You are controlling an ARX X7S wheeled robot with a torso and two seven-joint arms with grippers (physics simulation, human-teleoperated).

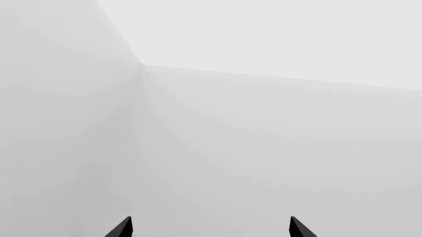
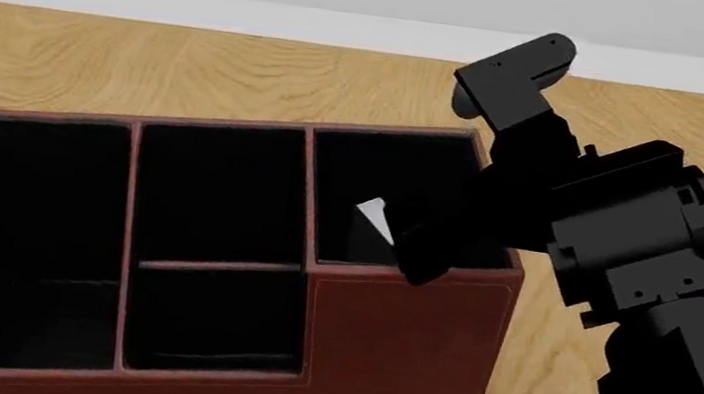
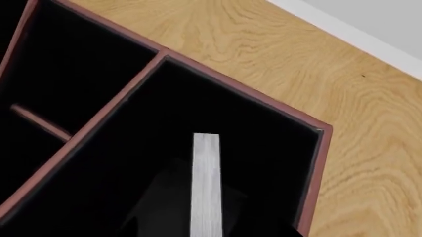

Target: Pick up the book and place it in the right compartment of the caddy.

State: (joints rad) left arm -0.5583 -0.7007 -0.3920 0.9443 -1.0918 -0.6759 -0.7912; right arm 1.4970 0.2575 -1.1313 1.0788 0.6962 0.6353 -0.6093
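The reddish-brown caddy (image 2: 400,354) stands on the wooden table, black inside. My right gripper (image 2: 406,249) reaches down into the right compartment (image 2: 402,178) and is open around the book, whose white page-edge strip (image 2: 375,221) shows inside that section. In the right wrist view the strip (image 3: 205,187) stands upright between my dark jaws, inside the right compartment (image 3: 257,133), near the caddy's rim (image 3: 244,91). The book's black covers blend with the lining. My left gripper (image 1: 211,228) is open and empty, facing a blank grey surface, and is out of the head view.
The caddy's long narrow left section (image 2: 32,238) and its middle section with a low divider (image 2: 219,266) hold nothing that I can see. A wooden tabletop (image 2: 139,65) lies beyond the caddy, and a white wall strip (image 2: 214,11) runs behind it.
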